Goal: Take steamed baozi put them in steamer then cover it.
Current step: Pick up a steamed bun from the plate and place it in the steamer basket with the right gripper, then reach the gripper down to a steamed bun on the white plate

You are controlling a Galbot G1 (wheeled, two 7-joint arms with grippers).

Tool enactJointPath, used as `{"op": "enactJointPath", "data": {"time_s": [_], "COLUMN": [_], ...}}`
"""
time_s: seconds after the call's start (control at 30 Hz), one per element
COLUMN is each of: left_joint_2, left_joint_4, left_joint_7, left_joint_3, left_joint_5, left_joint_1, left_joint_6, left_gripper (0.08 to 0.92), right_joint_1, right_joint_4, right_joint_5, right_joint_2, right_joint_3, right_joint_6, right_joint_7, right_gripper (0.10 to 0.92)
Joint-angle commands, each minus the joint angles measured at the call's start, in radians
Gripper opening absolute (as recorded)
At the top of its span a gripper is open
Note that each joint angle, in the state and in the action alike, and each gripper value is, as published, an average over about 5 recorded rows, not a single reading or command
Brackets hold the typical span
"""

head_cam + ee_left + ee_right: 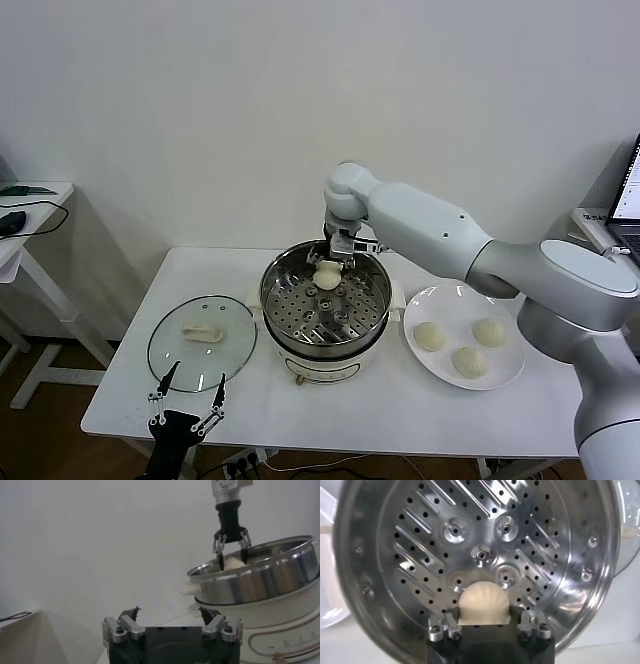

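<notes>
**pan_fan:** Where's the right gripper (331, 262) at, and is it carrying anything?

**steam_nerd:** It's reaching down over the far side of the steamer (372, 318), inside the rim. One baozi (327, 276) sits between its fingers (220, 560), one finger on each side. The right wrist view shows the bun (483, 602) snug between the two pads, right over the perforated tray floor. Whether it's still squeezing or just letting go, I honestly can't tell.

**pan_fan:** And the other buns?

**steam_nerd:** Three more on the white plate (505, 374) just right of the steamer: one on its left side (430, 336), one on its right side (489, 331), one nearest the camera (469, 361).

**pan_fan:** Lid?

**steam_nerd:** The cover (201, 335) lies flat on the white table (400, 415), just left of the steamer, cream handle up. Not on the pot.

**pan_fan:** Left gripper?

**steam_nerd:** The left gripper (187, 393) is parked at the near edge of the table, near the cover, fingers spread wide, holding nothing.

**pan_fan:** Any brand or text?

**steam_nerd:** There are small marks on the steamer's cream base (285, 642) around the control, too tiny to read. A laptop (627, 195) at the far right has a lit screen, unreadable too.
</notes>
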Motion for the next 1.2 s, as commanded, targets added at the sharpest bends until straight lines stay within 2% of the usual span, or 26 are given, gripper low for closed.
{"op": "enactJointPath", "data": {"time_s": [0.03,0.17,0.3,0.4,0.53,0.63,0.87,1.2], "left_joint_2": [0.002,0.003,0.005,0.006,0.009,0.01,0.008,0.004], "left_joint_4": [0.004,0.002,0.001,0.003,0.006,0.01,0.021,0.022], "left_joint_7": [-0.002,-0.002,-0.002,-0.002,-0.001,-0.001,-0.001,-0.002], "left_joint_3": [-0.005,-0.007,-0.002,0.001,0.007,0.013,0.032,0.031], "left_joint_5": [-0.001,-0.001,-0.001,-0.001,0.001,0.002,0.011,0.028], "left_joint_1": [-0.001,-0.004,-0.008,-0.011,-0.012,-0.015,-0.023,-0.006], "left_joint_6": [0.0,0.002,0.008,0.009,0.008,0.007,0.008,-0.009], "left_gripper": [0.823,0.823,0.823,0.823,0.823,0.823,0.823,0.823], "right_joint_1": [-0.016,0.007,0.061,0.109,0.209,0.245,0.174,0.05], "right_joint_4": [-0.023,0.041,0.134,0.179,0.209,0.197,0.178,0.16], "right_joint_5": [-0.031,0.013,0.177,0.377,0.71,0.85,0.915,0.876], "right_joint_2": [0.016,-0.032,-0.141,-0.26,-0.458,-0.567,-0.68,-0.637], "right_joint_3": [0.007,0.019,0.037,0.048,-0.055,-0.133,-0.257,-0.374], "right_joint_6": [-0.008,-0.023,-0.119,-0.283,-0.607,-0.744,-0.822,-0.845], "right_joint_7": [0.021,0.004,-0.054,-0.092,-0.1,-0.108,-0.104,-0.032], "right_gripper": [0.702,0.79,0.82,0.822,0.823,0.823,0.823,0.823]}}
